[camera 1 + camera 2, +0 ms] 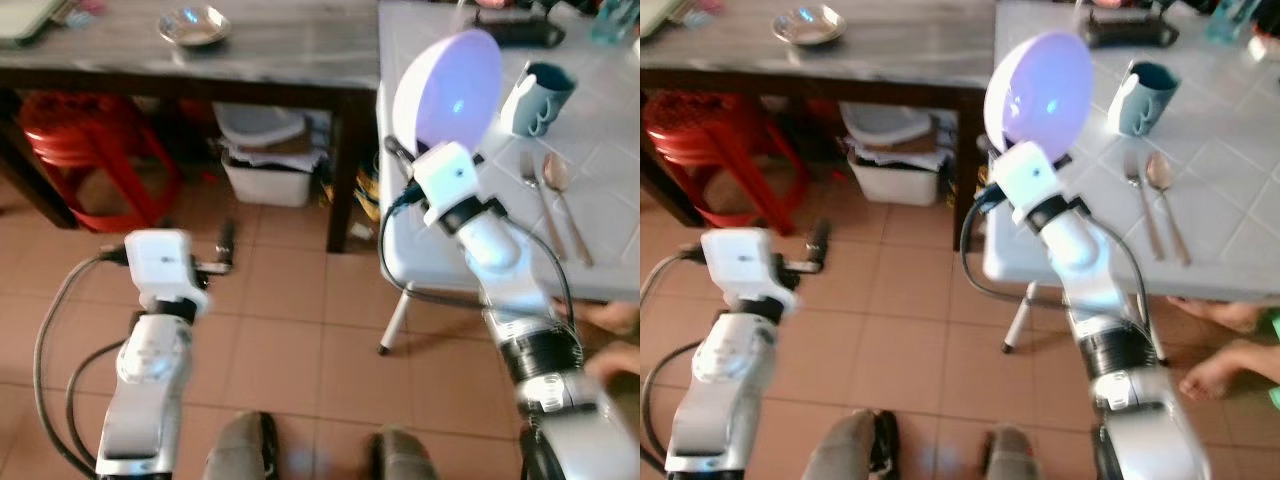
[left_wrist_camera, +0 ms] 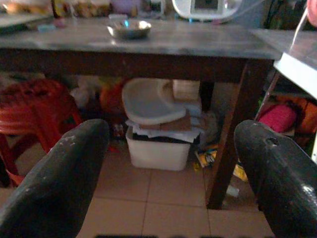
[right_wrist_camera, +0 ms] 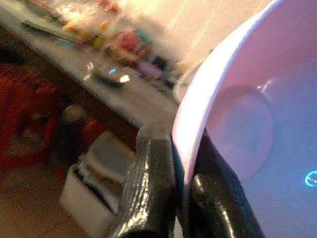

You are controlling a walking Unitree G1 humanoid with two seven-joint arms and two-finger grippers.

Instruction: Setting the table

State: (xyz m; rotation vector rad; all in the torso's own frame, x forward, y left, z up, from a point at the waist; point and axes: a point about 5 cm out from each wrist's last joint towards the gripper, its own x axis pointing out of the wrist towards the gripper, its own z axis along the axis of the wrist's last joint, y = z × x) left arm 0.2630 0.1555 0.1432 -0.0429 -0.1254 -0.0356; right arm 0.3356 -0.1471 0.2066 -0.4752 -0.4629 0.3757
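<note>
A pale lilac round plastic bowl stands tilted on edge above the near corner of the white tiled worktop, its rim pinched between black jaws — hollow side facing back towards the camera. Beyond it on the worktop stands a teal mug (white scalloped outside); nearer, a metal fork and spoon lie side by side.

The lilac bowl looks like glossy, smooth plastic. Fork and spoon are dull metal on the white tiled table. The steel dish shines on a matt dark wooden table.
</note>
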